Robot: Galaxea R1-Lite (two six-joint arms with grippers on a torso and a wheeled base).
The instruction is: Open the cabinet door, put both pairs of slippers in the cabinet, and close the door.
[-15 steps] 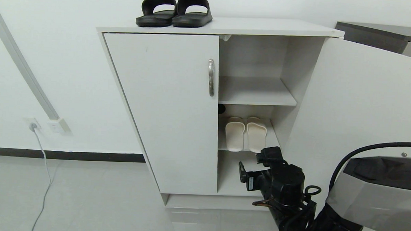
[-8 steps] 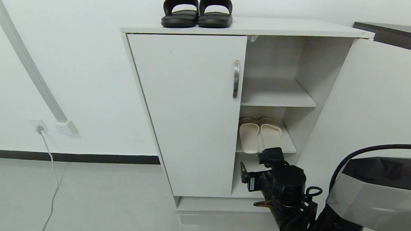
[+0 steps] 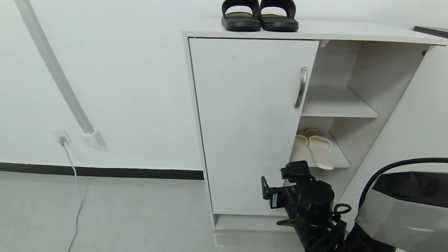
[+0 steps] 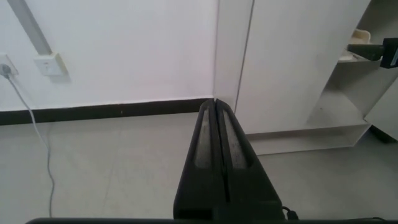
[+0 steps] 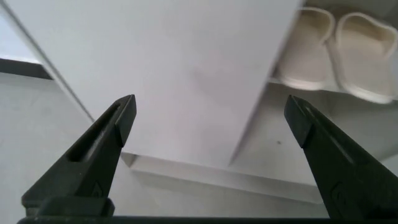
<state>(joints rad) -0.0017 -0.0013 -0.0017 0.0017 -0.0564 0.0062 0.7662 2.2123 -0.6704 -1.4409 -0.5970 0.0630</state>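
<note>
No legible text or number on cabinet [image 3: 246, 123], black slippers [image 3: 259, 13], pale slippers [image 3: 320, 148] or wall socket [image 3: 61, 138].

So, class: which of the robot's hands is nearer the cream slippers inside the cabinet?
The right. The right hand sits open just below and in front of the cream slippers; the left hand, shut, is farther back from the cabinet.

Bright, even light — soft shadows

Right arm [image 3: 310, 205] was recorded as black, with looped black cables [image 3: 340, 209]. No screw was noted on its silver-grey shell [image 3: 403, 218].
</note>
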